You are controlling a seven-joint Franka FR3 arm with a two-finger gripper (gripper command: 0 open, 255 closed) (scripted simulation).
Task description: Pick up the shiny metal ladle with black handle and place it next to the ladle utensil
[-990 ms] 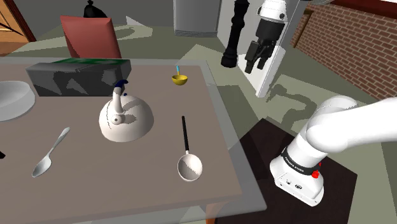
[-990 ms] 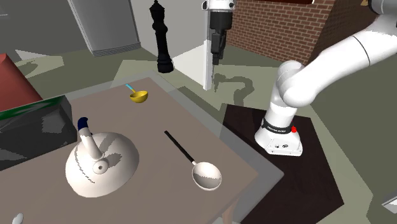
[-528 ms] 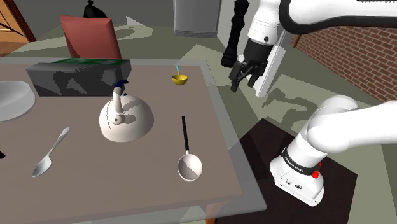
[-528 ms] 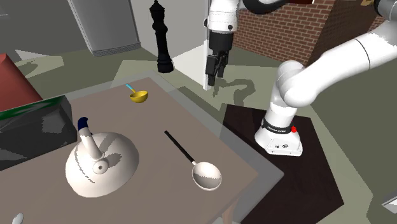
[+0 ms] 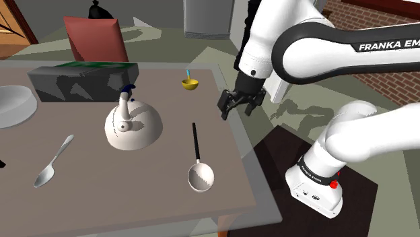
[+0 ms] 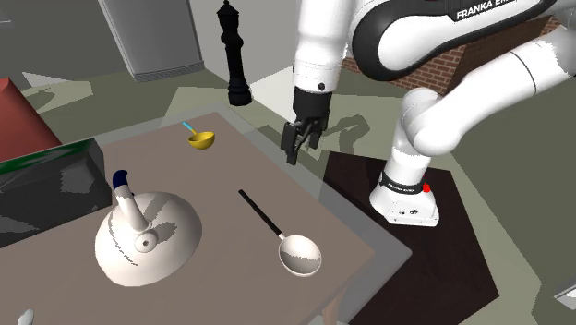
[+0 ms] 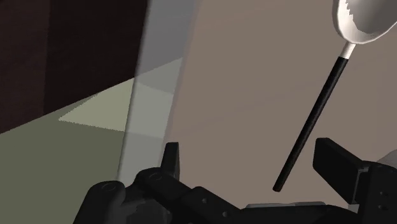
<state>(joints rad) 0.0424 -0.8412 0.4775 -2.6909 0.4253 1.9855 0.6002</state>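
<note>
Over table [image 5: 94, 182] edge, open hand [image 5: 237, 112] lowered nearer ladle [image 5: 196, 156].

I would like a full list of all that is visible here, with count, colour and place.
ladle: 1, silver bowl, black handle, table's near part
small ladle: 1, yellow, blue handle, table's far edge
kettle: 1, white, mid-table
spoon: 1, silver, shoulder view's left
box: 1, grey, green top, behind kettle
dish: 1, white, shoulder view's left edge
chair: 1, red, behind table
pepper mill: 1, black, beyond table
table: 1, brownish-grey
arm: 1, white, on dark stand
tool: 1, black, open, over table's edge
</note>
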